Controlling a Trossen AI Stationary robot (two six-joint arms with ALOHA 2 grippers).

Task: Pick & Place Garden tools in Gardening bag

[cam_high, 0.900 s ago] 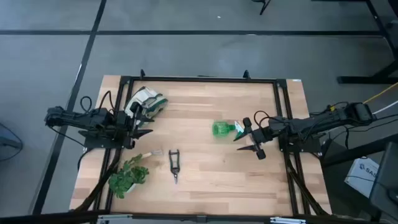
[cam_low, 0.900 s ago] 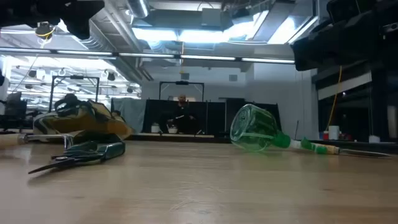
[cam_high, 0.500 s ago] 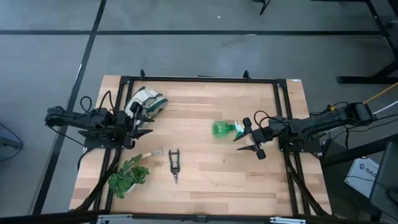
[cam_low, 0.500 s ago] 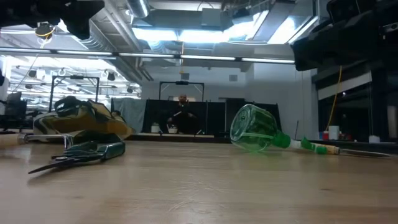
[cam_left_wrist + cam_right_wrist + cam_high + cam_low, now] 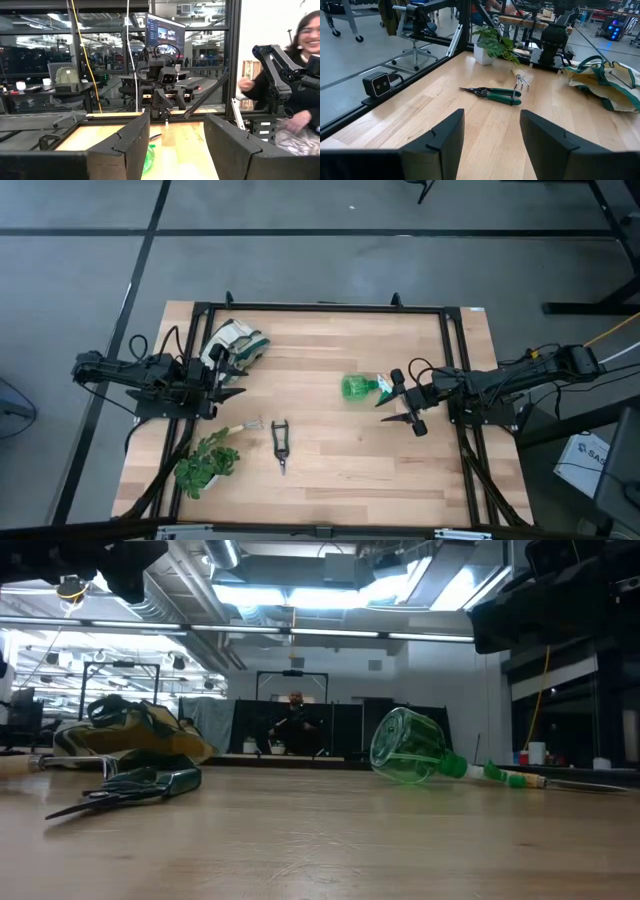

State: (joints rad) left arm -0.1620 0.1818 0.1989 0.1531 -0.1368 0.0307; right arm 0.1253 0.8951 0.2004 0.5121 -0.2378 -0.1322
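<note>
The green spray bottle (image 5: 358, 387) lies on its side at mid-table, its pale trigger head toward my right gripper (image 5: 392, 402). That gripper stands open just to the bottle's right, with nothing between its fingers (image 5: 492, 145). The pruning shears (image 5: 280, 440) lie flat nearer the front edge; they also show in the right wrist view (image 5: 492, 93). The white and green gardening bag (image 5: 236, 344) slumps on the table at the far left. My left gripper (image 5: 238, 378) hovers open beside the bag's near side, empty (image 5: 176, 145).
A leafy plant sprig (image 5: 205, 465) sits at the near left corner. A small pale-handled hand fork (image 5: 520, 80) lies between it and the shears. A black frame (image 5: 320, 307) rims the table. People show in the room beyond. Bare wood lies between the shears and the bottle.
</note>
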